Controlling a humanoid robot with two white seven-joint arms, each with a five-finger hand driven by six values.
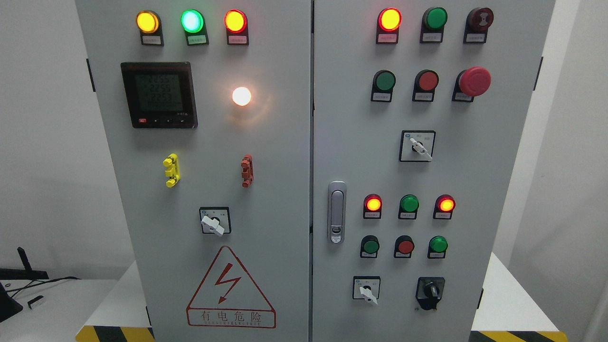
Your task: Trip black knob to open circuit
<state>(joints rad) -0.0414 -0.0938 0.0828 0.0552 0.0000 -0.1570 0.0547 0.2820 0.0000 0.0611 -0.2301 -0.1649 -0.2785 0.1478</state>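
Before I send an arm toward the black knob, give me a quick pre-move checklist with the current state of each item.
1. Black knob in view, lower right of the right-hand door: ok.
2. Path to the knob free of obstructions: ok, nothing shows in front of the panel.
3. Knob's current position readable: cannot tell, it is dark against its black plate.
4. Neighbouring white selector switch sits apart from the knob, to its left: ok.
5. Either robot hand visible for guiding the approach: not ok, no arm or hand is in the head view.
6. Panel live: ok, several indicator lamps are lit, such as the red lamp at the top.
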